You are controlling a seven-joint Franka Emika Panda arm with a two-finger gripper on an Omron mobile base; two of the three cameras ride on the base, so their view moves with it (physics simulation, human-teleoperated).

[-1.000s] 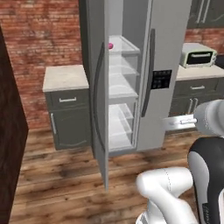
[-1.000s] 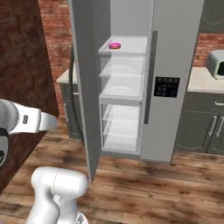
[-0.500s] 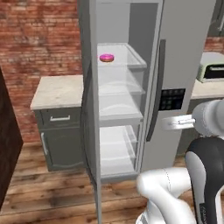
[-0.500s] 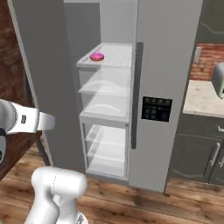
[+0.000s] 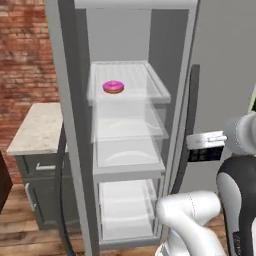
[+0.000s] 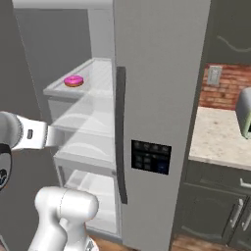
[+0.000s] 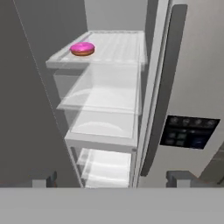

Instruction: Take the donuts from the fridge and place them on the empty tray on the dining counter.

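The fridge (image 5: 225, 75) stands with its left door swung open, showing a white interior and clear glass shelves. One pink-iced donut (image 5: 113, 86) lies on the top shelf, toward its front left; it is also seen from the right (image 6: 73, 81) and in the hand view (image 7: 82, 48). My gripper (image 7: 111, 179) is open and holds nothing. It points into the fridge (image 7: 197, 65) from well short of the shelves, at about the donut's height or above. The tray and the dining counter are out of view.
The open fridge door (image 5: 62, 125) stands edge-on at the left of the shelves. A beige-topped wall counter (image 5: 35, 130) with dark cabinets sits left of the fridge (image 6: 157, 73). Another counter (image 6: 220, 142) with an appliance (image 6: 245, 112) is on its right.
The base has driven toward the fridge, so the whole picture has shifted and the shelves and donut look larger. The gripper stays open.
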